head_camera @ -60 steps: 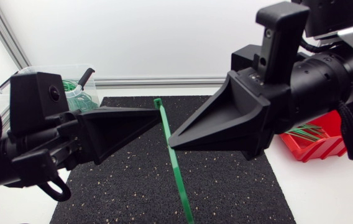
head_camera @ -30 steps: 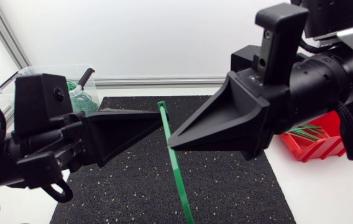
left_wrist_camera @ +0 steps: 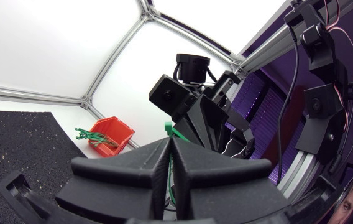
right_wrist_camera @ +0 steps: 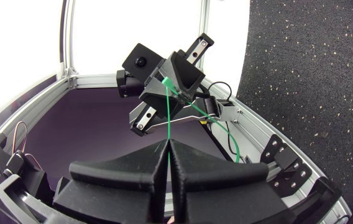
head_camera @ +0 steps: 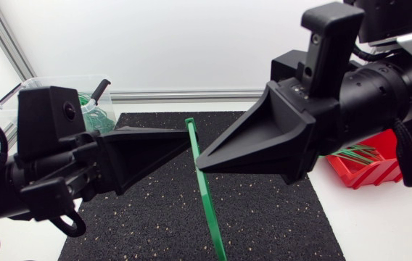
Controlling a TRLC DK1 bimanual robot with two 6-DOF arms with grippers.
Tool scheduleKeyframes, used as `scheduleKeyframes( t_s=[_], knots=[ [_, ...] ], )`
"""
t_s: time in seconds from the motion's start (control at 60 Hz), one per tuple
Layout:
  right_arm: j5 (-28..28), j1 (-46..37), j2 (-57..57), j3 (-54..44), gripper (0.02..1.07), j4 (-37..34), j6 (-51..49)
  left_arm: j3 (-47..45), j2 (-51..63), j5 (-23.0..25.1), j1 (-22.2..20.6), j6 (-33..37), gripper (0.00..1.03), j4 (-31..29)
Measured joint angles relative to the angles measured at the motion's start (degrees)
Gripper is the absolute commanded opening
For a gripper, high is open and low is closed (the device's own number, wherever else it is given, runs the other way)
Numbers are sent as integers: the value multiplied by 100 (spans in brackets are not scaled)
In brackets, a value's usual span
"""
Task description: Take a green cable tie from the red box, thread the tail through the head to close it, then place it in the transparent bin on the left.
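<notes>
The left pincer is clamped on the tie near 1 end, and the right pincer is clamped just beside it. The tie is held in the air over the mat.

My left gripper and right gripper meet tip to tip at mid-frame. Each is pinched onto the green cable tie, the left just above the right. The tie slants down to the lower edge over the black mat. The transparent bin sits upper left and the red box at right.
</notes>
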Motion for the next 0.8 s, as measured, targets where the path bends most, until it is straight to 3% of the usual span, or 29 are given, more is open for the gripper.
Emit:
scheduleKeyframes(
  t_s=[0.8],
  knots=[
    [107, -7, 251, 293, 8, 31, 229, -297, -713, -1484, -1086, 1513, 4, -470]
  ],
)
